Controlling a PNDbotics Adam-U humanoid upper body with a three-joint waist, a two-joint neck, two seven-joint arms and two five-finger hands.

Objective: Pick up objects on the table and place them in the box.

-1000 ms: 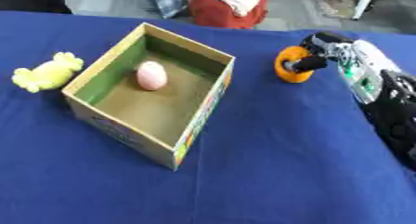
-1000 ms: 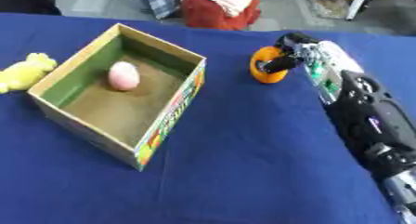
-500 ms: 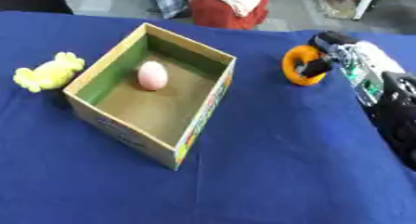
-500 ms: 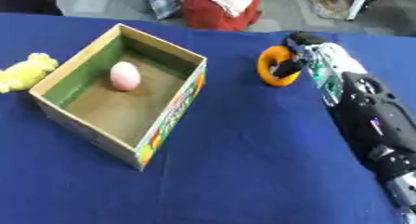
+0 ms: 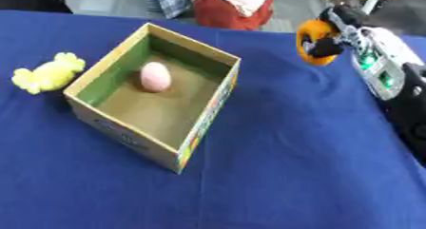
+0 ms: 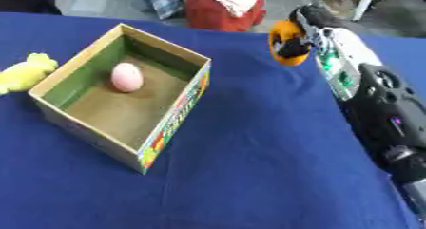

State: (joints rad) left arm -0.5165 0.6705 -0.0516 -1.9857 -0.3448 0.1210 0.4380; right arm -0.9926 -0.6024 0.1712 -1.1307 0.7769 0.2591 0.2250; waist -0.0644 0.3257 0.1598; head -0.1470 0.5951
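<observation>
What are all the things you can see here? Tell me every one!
box: one, cardboard brown with a green inside and a colourful printed side, open on the table, left of middle.
egg-shaped thing: one, pink, lying inside the box near its far left wall.
soft toy: one, yellow, on the table just left of the box.
ring-shaped thing: one, orange, held at the far right, above the table.
table: one, covered in dark blue cloth.
bundle of cloth: red with a white top, beyond the table's far edge.
right hand: one, black and silver, coming in from the right, fingers curled round the ring-shaped thing.
</observation>
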